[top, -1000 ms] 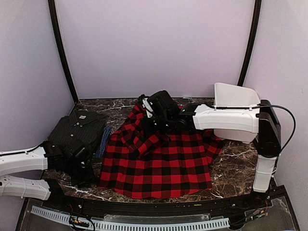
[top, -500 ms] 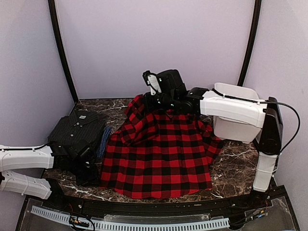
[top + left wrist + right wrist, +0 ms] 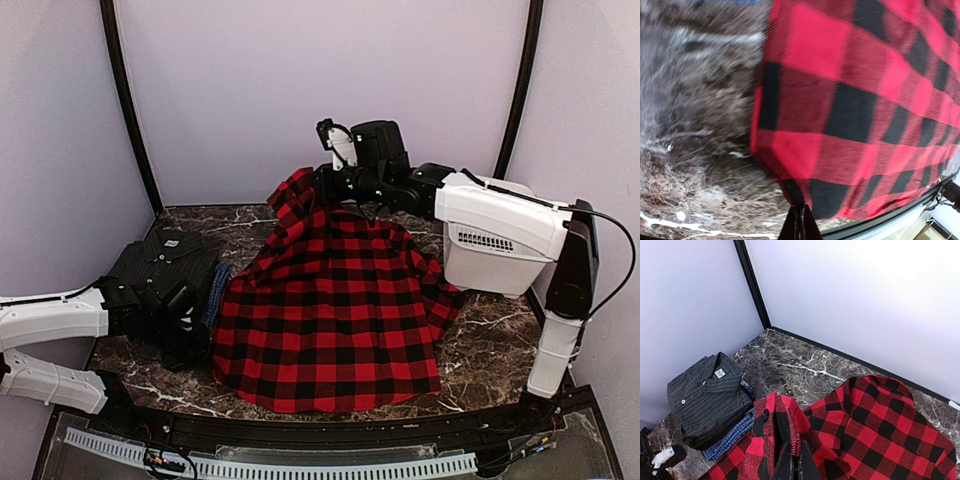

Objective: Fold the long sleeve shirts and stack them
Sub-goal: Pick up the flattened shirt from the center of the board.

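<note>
Checked shirt (image 3: 330,320): spread over the middle of the table (image 3: 480,340), its far left part raised off the surface
Right tool (image 3: 795,460): closed together on the raised cloth, held up near the far edge
Left tool (image 3: 800,225): pinched together on the shirt's near left hem
Black shirt (image 3: 165,262): folded at the left edge, laid on the blue shirt (image 3: 218,292)
Basket (image 3: 490,275): at the right edge
</note>
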{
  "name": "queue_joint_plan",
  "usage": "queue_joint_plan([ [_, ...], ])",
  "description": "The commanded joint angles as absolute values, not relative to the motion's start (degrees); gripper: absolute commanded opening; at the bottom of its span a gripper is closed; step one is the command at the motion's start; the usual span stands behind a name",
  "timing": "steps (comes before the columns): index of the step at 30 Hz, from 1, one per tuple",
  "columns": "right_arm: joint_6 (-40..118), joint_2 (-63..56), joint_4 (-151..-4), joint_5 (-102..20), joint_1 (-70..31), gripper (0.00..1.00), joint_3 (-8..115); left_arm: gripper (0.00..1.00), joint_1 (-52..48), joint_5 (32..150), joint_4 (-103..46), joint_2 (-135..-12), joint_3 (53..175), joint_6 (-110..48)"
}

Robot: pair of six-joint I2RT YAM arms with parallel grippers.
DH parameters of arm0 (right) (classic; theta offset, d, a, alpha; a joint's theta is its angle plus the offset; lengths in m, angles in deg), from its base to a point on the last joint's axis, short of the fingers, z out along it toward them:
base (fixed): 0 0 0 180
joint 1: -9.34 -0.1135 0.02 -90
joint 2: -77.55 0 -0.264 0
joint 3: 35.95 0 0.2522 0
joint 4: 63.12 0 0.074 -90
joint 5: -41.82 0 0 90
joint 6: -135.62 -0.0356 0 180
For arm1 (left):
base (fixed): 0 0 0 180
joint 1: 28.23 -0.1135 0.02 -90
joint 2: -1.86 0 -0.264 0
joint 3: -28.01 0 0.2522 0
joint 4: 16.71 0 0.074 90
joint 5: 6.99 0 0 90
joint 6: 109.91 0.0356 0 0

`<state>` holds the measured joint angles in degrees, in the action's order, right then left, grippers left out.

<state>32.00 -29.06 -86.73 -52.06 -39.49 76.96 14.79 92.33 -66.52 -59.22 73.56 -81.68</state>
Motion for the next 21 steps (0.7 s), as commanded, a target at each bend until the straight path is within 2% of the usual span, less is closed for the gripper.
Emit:
queue_joint_plan([
  [1, 35.94, -26.14, -84.47, -53.29, -37.63, 0.0, 79.65, 0.0, 15.29, 91.39, -69.94, -59.82, 79.2, -74.16],
  [8, 38.95, -26.75, -84.73, -54.01, -34.24, 0.0, 83.69, 0.0, 17.82, 94.06, -70.7, -63.58, 87.74, -64.28],
  [21, 43.87, -28.19, -83.91, -56.02, -30.07, 0.0, 88.12, 0.0, 25.76, 98.91, -68.61, -76.27, 99.91, -55.19],
])
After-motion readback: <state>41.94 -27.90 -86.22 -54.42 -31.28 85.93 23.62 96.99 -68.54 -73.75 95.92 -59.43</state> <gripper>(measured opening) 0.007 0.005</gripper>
